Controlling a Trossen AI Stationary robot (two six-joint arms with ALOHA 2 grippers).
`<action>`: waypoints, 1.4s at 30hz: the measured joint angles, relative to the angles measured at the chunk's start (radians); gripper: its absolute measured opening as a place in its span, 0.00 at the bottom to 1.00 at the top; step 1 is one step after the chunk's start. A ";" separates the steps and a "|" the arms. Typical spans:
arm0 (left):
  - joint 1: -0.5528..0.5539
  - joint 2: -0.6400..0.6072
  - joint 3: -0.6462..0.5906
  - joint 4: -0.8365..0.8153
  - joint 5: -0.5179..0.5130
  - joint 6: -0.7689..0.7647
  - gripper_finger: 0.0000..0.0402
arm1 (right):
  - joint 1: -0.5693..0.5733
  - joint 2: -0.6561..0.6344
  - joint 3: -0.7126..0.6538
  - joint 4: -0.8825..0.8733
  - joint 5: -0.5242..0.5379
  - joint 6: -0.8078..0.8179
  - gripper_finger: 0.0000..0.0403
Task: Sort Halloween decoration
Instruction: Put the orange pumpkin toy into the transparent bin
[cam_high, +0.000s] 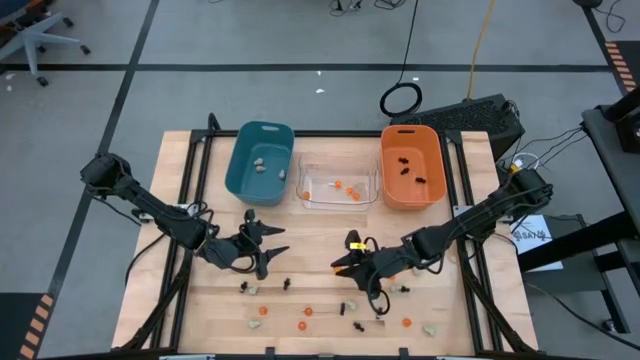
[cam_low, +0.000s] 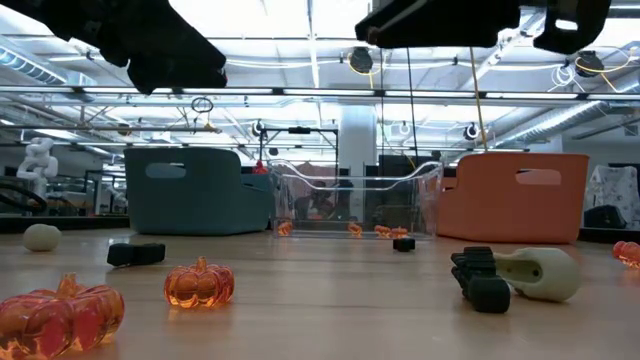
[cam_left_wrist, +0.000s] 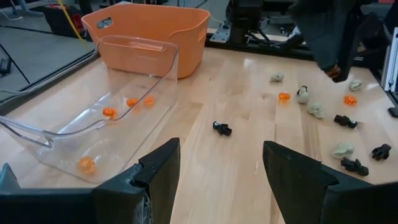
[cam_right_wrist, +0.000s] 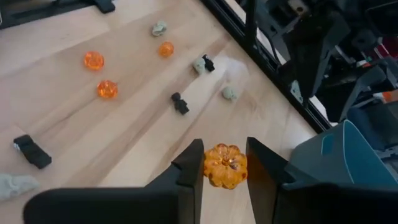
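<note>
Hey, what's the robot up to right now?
Right gripper shut on orange pumpkin, above table. Left gripper open, empty. Clear bin ahead, path unobstructed.

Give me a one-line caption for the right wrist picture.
Right end effector gripping an orange pumpkin trinket above the wooden table, with more trinkets scattered below.

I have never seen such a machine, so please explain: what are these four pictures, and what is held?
Two dark robot arms work at a wooden table. One camera looks down from above, one sits at table height, one rides on each wrist. At the back stand a teal bin, a clear bin and an orange bin. Small trinkets lie scattered in front. The right gripper has its jaws shut on an orange pumpkin. The left gripper holds nothing, its jaws wide open.
</note>
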 joint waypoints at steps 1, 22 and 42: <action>0.000 0.000 0.000 0.002 0.000 0.000 0.57 | 0.000 0.000 0.000 -0.007 0.000 0.001 0.16; 0.000 0.000 0.000 0.012 0.000 0.001 0.57 | 0.000 0.000 0.000 -0.007 -0.001 0.000 0.16; 0.000 0.000 0.000 0.001 0.000 0.001 0.57 | -0.193 -0.027 0.000 0.018 0.017 0.272 0.16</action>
